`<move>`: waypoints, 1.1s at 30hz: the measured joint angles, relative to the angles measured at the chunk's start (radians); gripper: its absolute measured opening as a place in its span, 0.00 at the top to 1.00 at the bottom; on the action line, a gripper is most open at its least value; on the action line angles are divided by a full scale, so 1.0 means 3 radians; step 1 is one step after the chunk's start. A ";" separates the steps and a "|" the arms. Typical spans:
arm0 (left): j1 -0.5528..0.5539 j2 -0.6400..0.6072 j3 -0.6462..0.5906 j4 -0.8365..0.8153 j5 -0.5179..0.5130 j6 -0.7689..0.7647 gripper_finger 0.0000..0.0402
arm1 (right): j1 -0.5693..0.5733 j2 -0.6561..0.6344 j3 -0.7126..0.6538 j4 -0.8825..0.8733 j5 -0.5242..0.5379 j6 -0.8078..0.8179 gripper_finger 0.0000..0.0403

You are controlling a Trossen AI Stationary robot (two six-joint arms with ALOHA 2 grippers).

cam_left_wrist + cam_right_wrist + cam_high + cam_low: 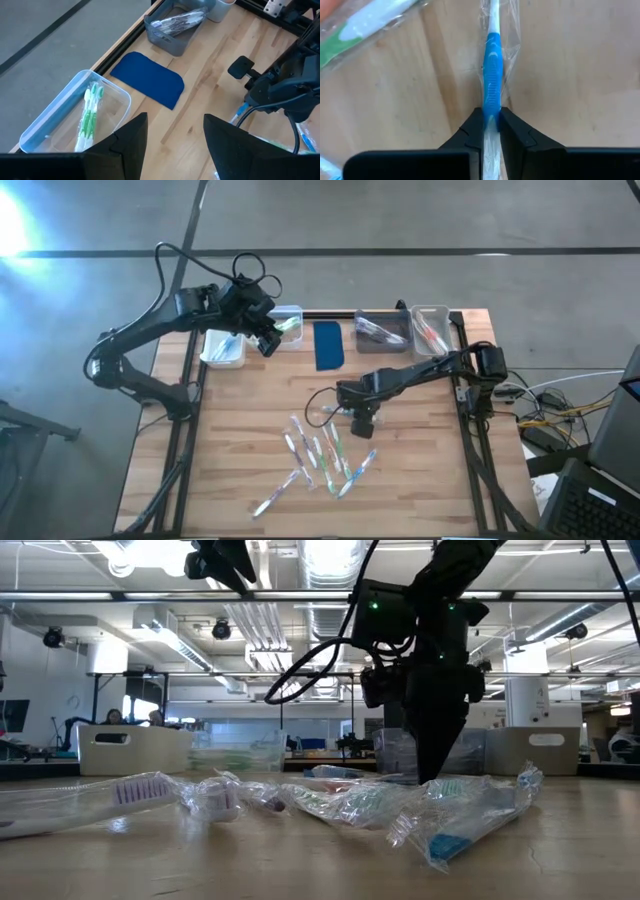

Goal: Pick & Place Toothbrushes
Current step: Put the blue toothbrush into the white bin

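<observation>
Several wrapped toothbrushes lie loose on the wooden table near its front middle; in the low view they are the crinkled wrappers. At the pile's far right, my right gripper points down, shut on a blue-handled toothbrush in a clear wrapper. My left gripper hangs open and raised over the far left bins, touching nothing. Below it a clear bin holds green toothbrushes. My right gripper pinches the toothbrush's blue handle between its two fingers, wrapper and all. The fingers come from above, pointing down, one on each long side of the handle. The toothbrush lies flat on the table.
Along the far edge stand a white bin, the clear bin, a dark blue pad, a grey bin and another clear bin, each bin with brushes inside. A green-handled toothbrush lies close beside the held one.
</observation>
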 joint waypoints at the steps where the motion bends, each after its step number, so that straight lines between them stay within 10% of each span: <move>1: 0.0000 0.0000 0.0000 0.0000 0.0000 0.0005 0.51 | 0.0001 -0.0025 -0.0004 -0.0009 -0.0007 0.0000 0.93; 17: 0.0001 0.0000 0.0000 -0.0005 0.0000 0.0227 0.51 | 0.0012 -0.1652 -0.0013 -0.0273 0.0042 0.0232 0.93; 33: -0.0014 0.0045 0.0000 0.1249 0.0130 0.0248 0.51 | 0.0009 -0.3253 -0.0013 0.1631 0.0849 -0.0177 0.92</move>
